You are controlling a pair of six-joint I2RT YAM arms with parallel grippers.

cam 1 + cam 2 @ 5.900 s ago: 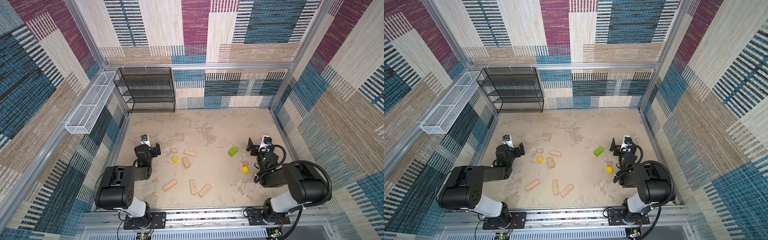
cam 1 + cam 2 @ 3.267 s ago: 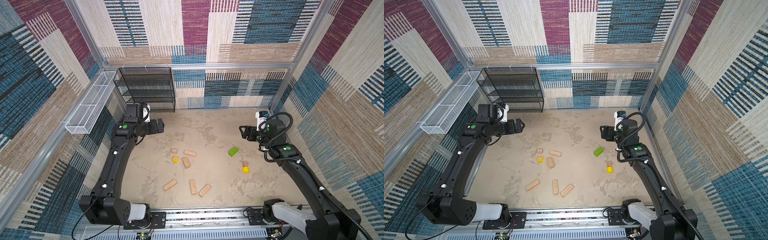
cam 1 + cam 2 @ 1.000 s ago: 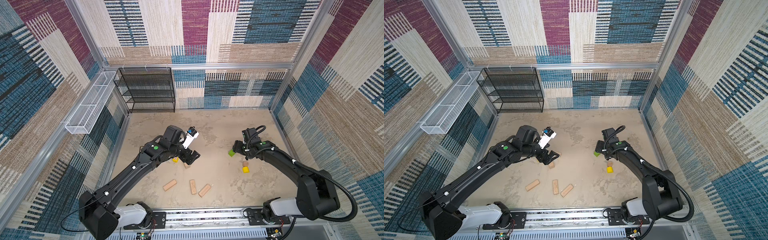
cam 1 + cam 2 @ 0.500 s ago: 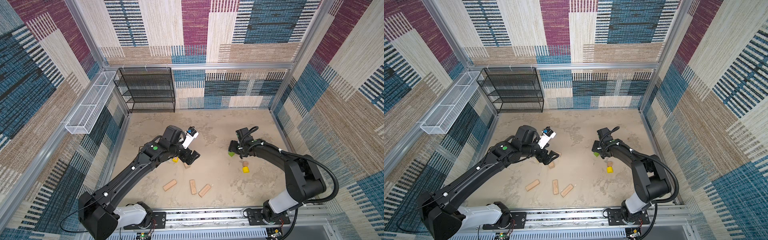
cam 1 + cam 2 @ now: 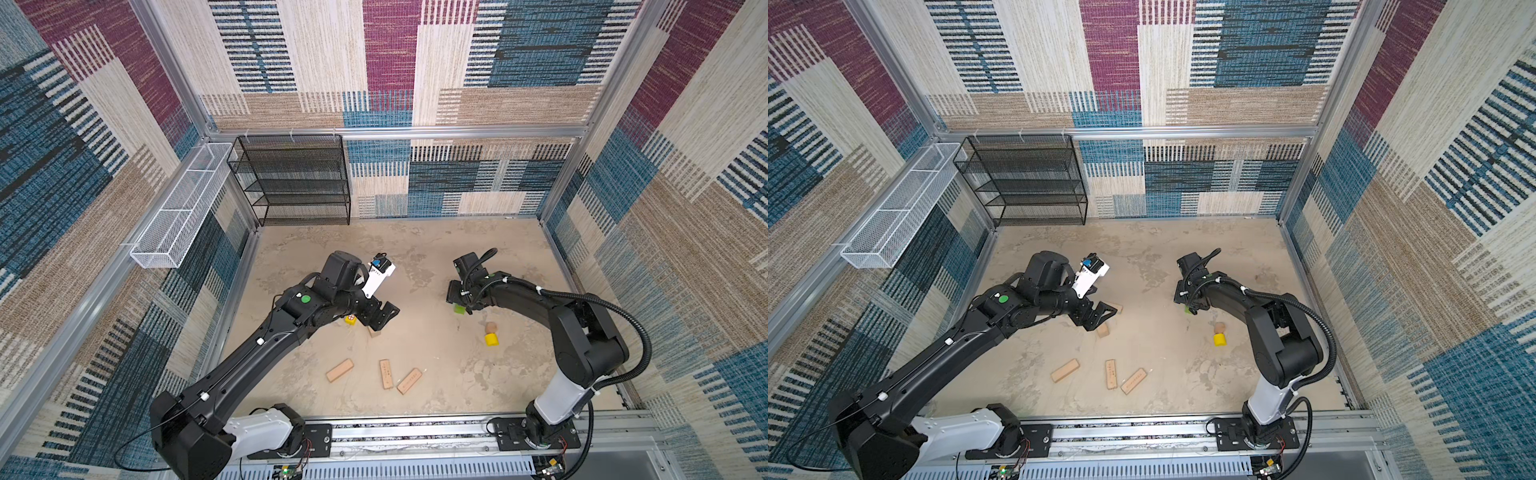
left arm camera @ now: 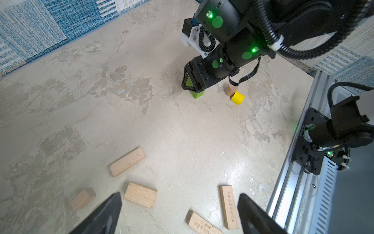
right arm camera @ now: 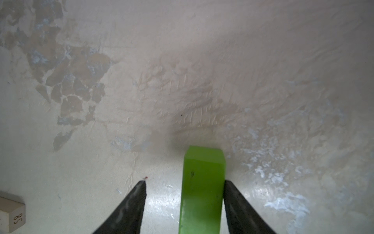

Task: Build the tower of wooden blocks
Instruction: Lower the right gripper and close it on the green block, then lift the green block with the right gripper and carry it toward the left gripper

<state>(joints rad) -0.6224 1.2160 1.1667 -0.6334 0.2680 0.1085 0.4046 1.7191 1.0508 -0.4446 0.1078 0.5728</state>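
Both grippers stand open, the right gripper (image 7: 185, 182) straddling the green oblong wooden block (image 7: 203, 182), the left gripper (image 6: 180, 198) above a tan wooden brick (image 6: 140, 195): closing likely comes next.

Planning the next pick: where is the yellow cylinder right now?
In a top view the yellow cylinder lies right of centre, just beside the tan round piece.

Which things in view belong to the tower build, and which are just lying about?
Belong to the job:
green oblong block, tan bricks, red-marked yellow cube, yellow cylinder, tan round piece.

Just lying about:
black wire shelf rack, white wire basket on the side wall.
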